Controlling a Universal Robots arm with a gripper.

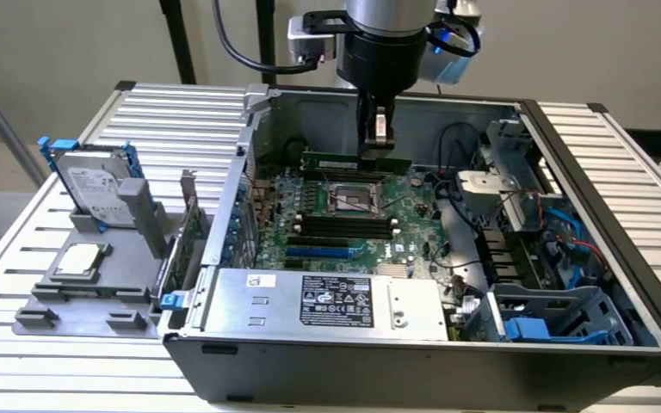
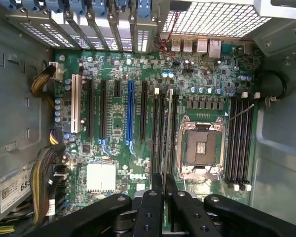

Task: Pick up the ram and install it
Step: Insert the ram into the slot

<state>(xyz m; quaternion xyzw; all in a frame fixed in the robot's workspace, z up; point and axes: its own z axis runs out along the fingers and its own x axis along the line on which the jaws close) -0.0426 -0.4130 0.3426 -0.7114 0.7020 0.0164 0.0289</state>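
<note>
Holding the ram (image 1: pixel 330 160) in my pincer (image 1: pixel 377 148), jaws nearly closed on its top edge; motherboard (image 2: pixel 116 123) lies below the pincer, CPU socket (image 2: pixel 200 148) just beside.

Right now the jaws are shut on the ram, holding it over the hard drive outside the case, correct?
No. The jaws hold the ram over the motherboard inside the case, not over the hard drive; the exterior view shows it.

Below the hand (image 1: pixel 377 148) a green motherboard (image 1: pixel 328 225) lies in an open black computer case (image 1: pixel 423 366), with its processor socket (image 1: pixel 354 200) just beneath. A silver power supply (image 1: pixel 330 301) sits beyond that, nearer the camera. Well off to the exterior view's left of the hand, a hard drive (image 1: pixel 87 182) stands in a grey holder (image 1: pixel 113 258) on the slatted table (image 1: pixel 9 361).
</note>
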